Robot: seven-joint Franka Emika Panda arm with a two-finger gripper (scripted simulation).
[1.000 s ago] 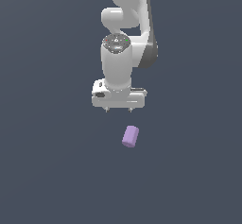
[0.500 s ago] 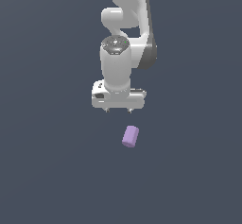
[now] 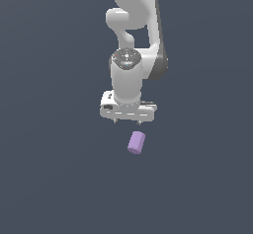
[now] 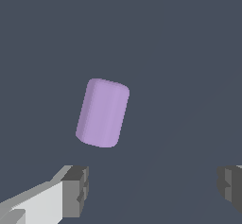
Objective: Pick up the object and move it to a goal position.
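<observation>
Plain slate-grey floor (image 3: pixel 54 178), nothing else on it, and the lavender cylinder (image 3: pixel 136 143) lies tipped on its side just ahead of the white gripper (image 3: pixel 127 122). Fingers (image 4: pixel 75 190) are spread wide and empty, the cylinder not yet between them: looks like a line-up for the grab.

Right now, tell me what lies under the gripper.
Below the open gripper there is the lavender cylinder, lying on its side on the plain dark surface, clear of both fingers. The patch beneath the cylinder itself is covered.

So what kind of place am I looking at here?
Likely a computer simulation, not a real room: a featureless grey floor, a smooth white robot arm with its pincer open, and one plain purple cylinder.
</observation>
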